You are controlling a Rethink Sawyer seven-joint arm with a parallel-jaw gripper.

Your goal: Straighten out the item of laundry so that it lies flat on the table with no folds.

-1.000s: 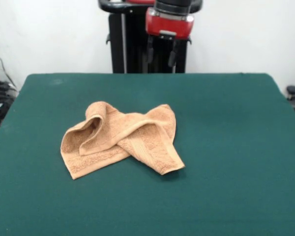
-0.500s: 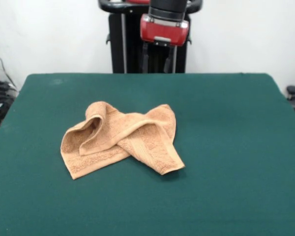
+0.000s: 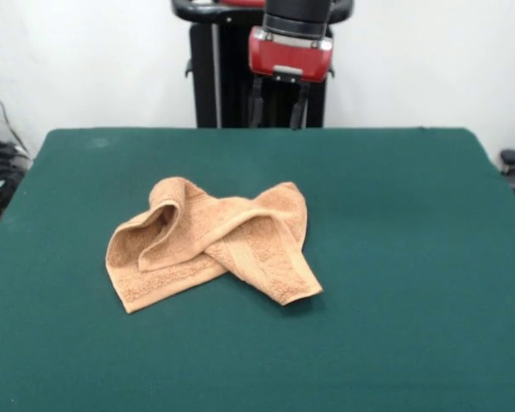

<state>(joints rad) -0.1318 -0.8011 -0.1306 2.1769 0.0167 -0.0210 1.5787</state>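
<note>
Tan-orange terry-cloth towel (image 3: 213, 242) unchanged over last 1 s: crumpled, 2 flaps crossing, left of centre on dark green felt table (image 3: 395, 257). Red-black gripper (image 3: 277, 105) at top centre shifted slightly, well above cloth, jaws apart, empty. No unfolding started; judgement: approach pending.

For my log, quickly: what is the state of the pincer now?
Pincer: open, holding nothing, above the table's far edge, apart from the towel.

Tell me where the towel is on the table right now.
In the front view the towel lies crumpled on the green table, left of centre, with the gripper raised well above the far edge.
</note>
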